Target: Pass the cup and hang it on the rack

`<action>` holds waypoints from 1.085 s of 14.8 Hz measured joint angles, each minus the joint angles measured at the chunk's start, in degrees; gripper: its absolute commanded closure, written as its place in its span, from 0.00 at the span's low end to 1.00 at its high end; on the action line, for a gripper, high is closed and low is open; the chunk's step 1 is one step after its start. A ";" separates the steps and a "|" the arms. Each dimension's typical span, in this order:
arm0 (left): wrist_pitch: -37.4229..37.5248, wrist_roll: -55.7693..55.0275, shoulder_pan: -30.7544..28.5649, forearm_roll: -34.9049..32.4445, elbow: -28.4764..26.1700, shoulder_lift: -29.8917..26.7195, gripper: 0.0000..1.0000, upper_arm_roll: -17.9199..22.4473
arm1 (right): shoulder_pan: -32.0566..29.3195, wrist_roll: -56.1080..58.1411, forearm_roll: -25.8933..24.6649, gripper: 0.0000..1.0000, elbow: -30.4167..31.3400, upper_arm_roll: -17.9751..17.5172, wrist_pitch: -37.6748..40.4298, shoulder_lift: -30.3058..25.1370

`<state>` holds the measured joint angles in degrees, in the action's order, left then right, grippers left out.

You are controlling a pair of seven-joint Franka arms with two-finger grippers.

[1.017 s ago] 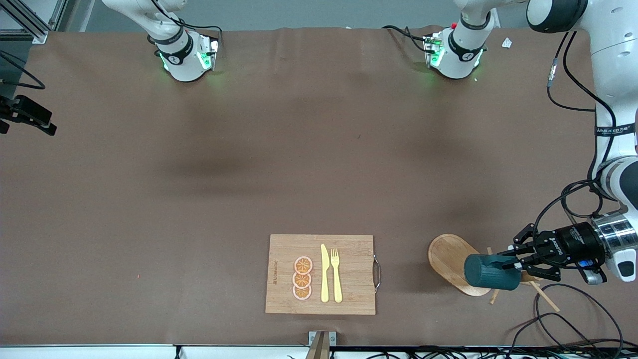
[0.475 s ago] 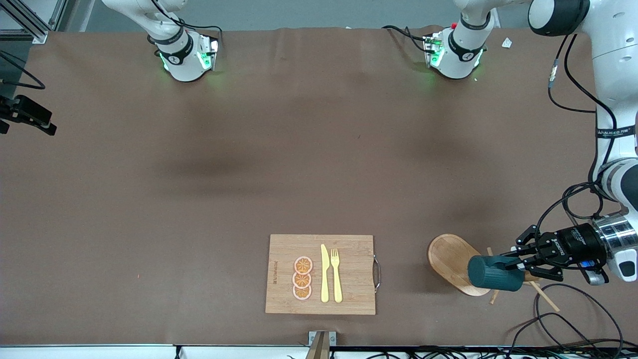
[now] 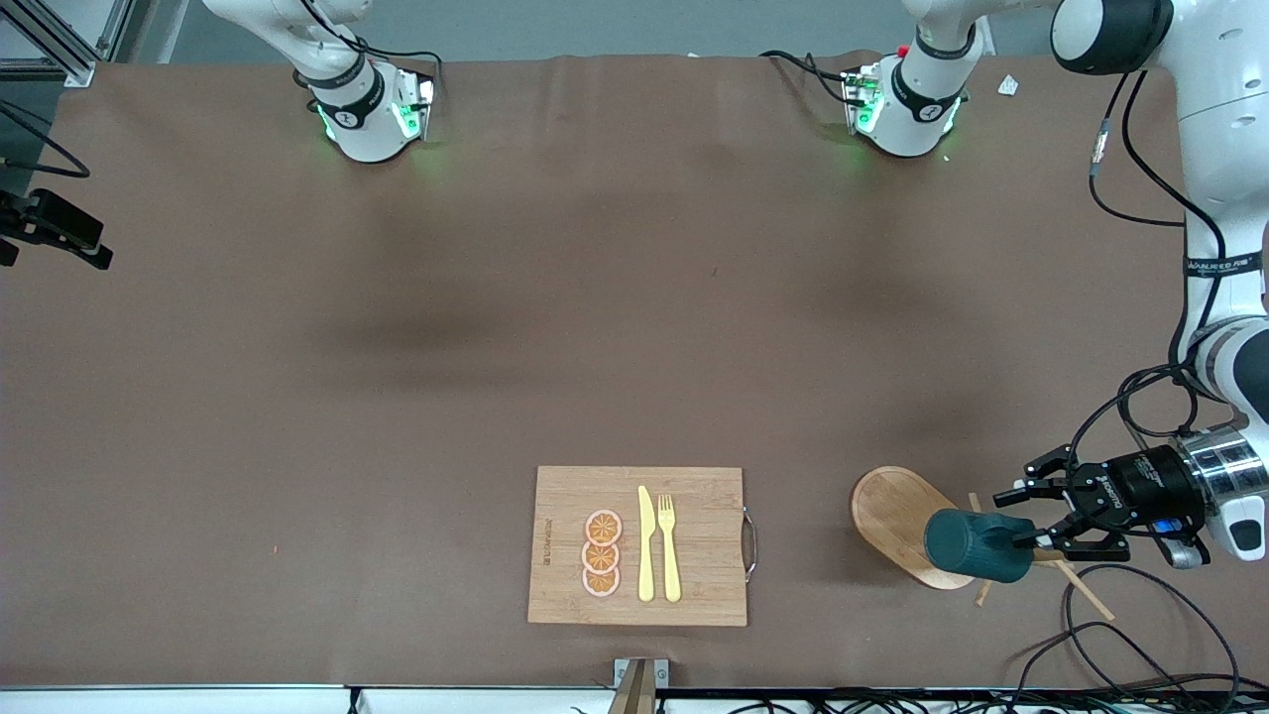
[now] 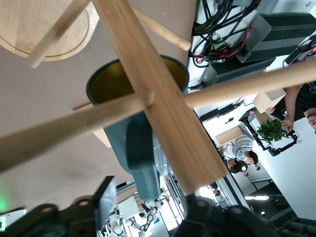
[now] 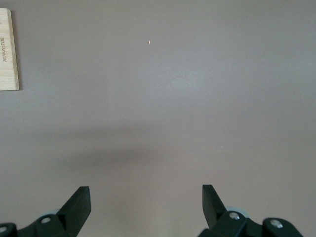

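Note:
The dark teal ribbed cup (image 3: 977, 557) lies on its side up on the wooden rack (image 3: 892, 511), near the left arm's end of the table. In the left wrist view its yellowish inside (image 4: 106, 81) faces the camera. Its handle (image 4: 140, 158) sits against a thin peg (image 4: 74, 128) beside the central post (image 4: 163, 103). My left gripper (image 3: 1023, 518) is open. Its fingers (image 4: 104, 197) stand apart on either side of the handle without touching it. My right gripper (image 5: 145, 197) is open and empty over bare table. It shows at the left edge of the front view.
A bamboo cutting board (image 3: 639, 545) with orange slices, a yellow knife and a fork lies near the front edge. Its corner shows in the right wrist view (image 5: 7, 49). Black cables (image 3: 1120, 635) lie on the table beside the rack.
My left gripper's fingers have spread open off the cup's handle. The cup stays on the rack and has sagged slightly. The right arm has not moved.

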<state>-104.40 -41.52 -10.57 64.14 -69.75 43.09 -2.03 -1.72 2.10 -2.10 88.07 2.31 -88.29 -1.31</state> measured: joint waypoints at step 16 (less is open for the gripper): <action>2.76 -0.04 12.78 -42.56 1.78 -15.32 0.00 -0.84 | 0.00 0.00 0.00 0.00 0.07 0.01 -0.16 0.00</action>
<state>-101.64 -41.56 2.21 21.58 -67.97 27.78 -2.88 -1.72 2.10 -2.10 88.14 2.32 -88.45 -1.30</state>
